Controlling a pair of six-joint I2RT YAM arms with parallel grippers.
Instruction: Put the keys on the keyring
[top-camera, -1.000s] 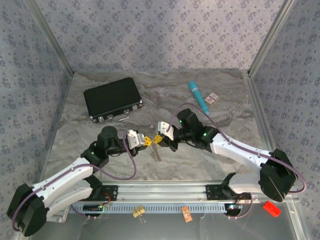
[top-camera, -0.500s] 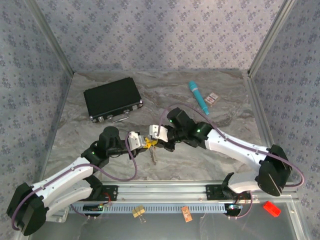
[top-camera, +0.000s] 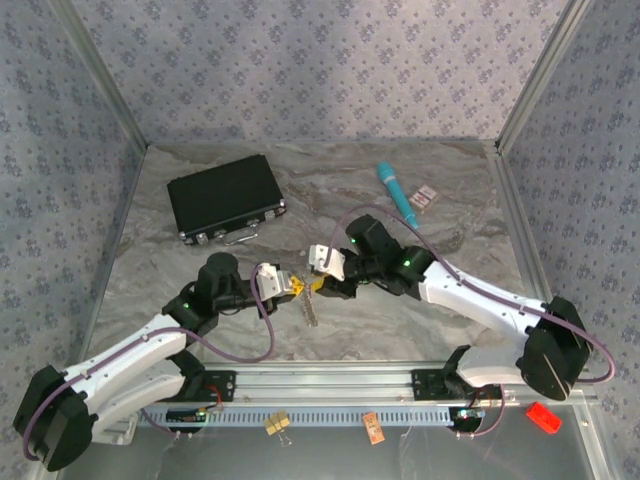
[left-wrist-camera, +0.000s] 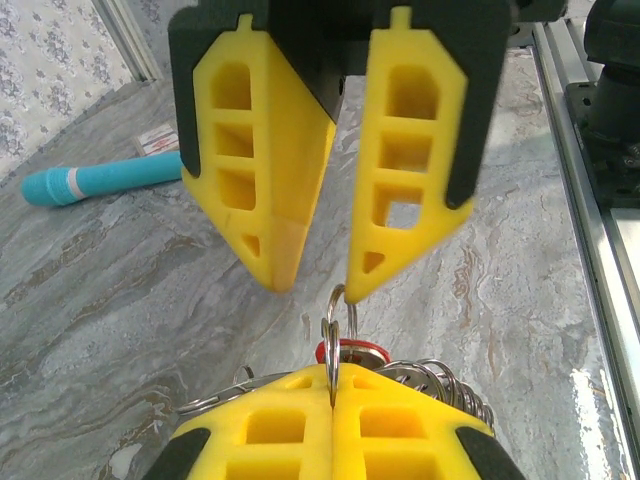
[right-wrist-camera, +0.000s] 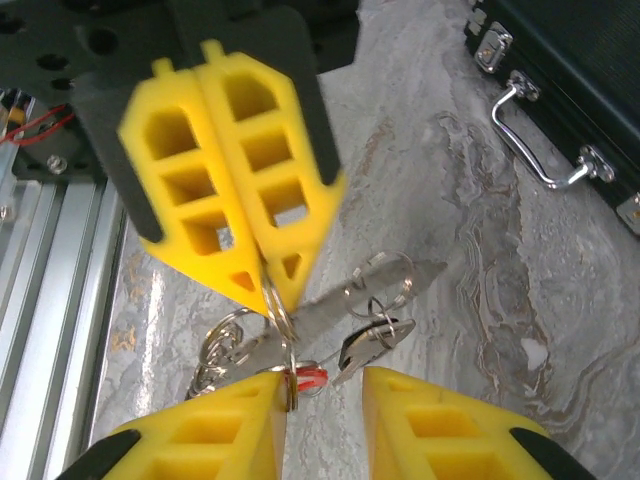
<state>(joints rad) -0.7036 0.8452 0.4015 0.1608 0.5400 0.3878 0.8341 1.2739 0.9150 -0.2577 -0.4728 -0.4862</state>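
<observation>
My left gripper (top-camera: 291, 286) is shut on a silvery split ring of the keyring (left-wrist-camera: 336, 320), which stands up from between its yellow fingers (left-wrist-camera: 280, 425). The rest of the keyring, many small rings (left-wrist-camera: 445, 385) with a red loop (left-wrist-camera: 352, 351), hangs behind. My right gripper (top-camera: 322, 276) faces it tip to tip, open, its jaws either side of the ring (right-wrist-camera: 288, 340). In the right wrist view a long flat key (right-wrist-camera: 385, 285) and a black-headed key (right-wrist-camera: 368, 345) hang or lie below, which I cannot tell. In the top view the keys (top-camera: 314, 307) lie under both grippers.
A black case (top-camera: 225, 198) lies at the back left, its metal handle (right-wrist-camera: 545, 140) close to the keys. A teal pen-like stick (top-camera: 398, 194) and small cards (top-camera: 427, 197) lie at the back right. The metal rail (top-camera: 320, 382) runs along the near edge.
My right gripper swung left toward the left gripper, then eased back slightly to the right. The left gripper has stayed shut on the ring and hardly moved.
</observation>
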